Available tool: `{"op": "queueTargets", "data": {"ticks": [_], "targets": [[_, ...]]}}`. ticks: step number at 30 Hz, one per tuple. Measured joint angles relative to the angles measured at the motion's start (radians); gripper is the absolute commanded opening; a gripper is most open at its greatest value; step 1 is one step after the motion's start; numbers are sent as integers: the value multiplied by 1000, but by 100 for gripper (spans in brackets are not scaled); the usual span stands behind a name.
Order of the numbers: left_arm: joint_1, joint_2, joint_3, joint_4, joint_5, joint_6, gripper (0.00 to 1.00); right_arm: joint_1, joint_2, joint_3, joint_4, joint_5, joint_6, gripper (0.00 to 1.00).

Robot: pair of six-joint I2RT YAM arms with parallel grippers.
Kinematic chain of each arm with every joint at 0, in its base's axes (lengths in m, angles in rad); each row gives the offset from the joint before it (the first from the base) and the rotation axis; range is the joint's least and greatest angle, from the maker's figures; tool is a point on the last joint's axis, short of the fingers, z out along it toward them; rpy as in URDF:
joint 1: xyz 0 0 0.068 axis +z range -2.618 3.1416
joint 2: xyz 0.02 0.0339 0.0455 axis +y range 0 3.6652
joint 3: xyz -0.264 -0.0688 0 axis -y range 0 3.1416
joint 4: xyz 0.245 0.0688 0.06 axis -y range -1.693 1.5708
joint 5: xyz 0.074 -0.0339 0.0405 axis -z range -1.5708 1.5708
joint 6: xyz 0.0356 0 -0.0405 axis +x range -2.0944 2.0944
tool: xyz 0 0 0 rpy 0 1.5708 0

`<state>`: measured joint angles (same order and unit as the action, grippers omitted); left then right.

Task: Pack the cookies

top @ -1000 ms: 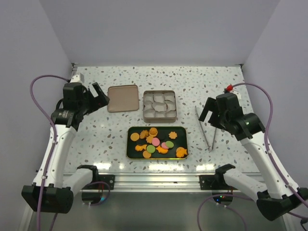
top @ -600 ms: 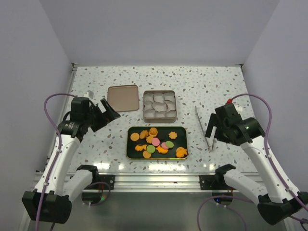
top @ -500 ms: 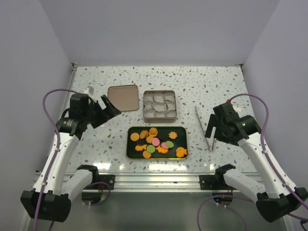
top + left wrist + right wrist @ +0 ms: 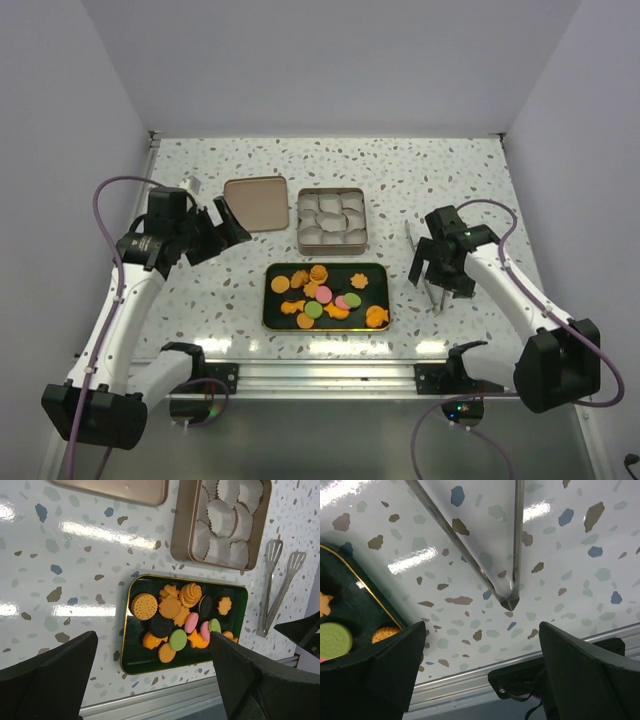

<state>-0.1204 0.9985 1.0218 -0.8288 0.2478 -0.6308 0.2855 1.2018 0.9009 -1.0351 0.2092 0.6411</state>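
Observation:
The cookies (image 4: 325, 295) lie heaped on a dark green tray (image 4: 272, 318) with a gold rim at the table's near middle. They are mostly orange, with a few pink, green and dark rounds (image 4: 175, 617). My left gripper (image 4: 230, 226) hangs open above the table, left of the tray and beside the lid, holding nothing; in its wrist view (image 4: 154, 636) the tray (image 4: 126, 650) lies below. My right gripper (image 4: 440, 275) is open and low over the near, hinged end of the metal tongs (image 4: 412, 238), right of the tray. That hinge (image 4: 509, 601) sits just ahead of its open jaws (image 4: 482, 627).
A square tin (image 4: 331, 220) filled with white paper cups (image 4: 222, 522) stands behind the tray. Its flat tan lid (image 4: 255, 204) lies to the tin's left. The tray's corner (image 4: 355, 605) shows at the left of the right wrist view. The table's front rail (image 4: 320, 372) runs along the near edge.
The right arm has swung in to the left and down, bringing its gripper over the tongs. The left gripper has come down slightly, now a little right of before. Both stayed open.

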Motion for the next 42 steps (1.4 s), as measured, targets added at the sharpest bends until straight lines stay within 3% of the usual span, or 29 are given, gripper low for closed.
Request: {"op": "queueTargets", "data": {"ticks": [9,20,26,35,37,42], "targets": [[0,39,18,-28,-32,16,100,-53,153,-26,148,-38,-26,99],[-1,96,49,-27,-75,24,100,-233,283,-26,246,-87,-116,99],[-3,120,48,-26,-95,23,100,-240,384,-23,322,-150,-164,99],[-16,145,45,-26,-126,23,100,-241,489,80,261,-174,-246,98],[-19,146,45,-27,-133,23,100,-241,510,103,248,-177,-267,96],[-20,145,44,-30,-151,23,100,-241,537,132,238,-182,-294,77]]}}
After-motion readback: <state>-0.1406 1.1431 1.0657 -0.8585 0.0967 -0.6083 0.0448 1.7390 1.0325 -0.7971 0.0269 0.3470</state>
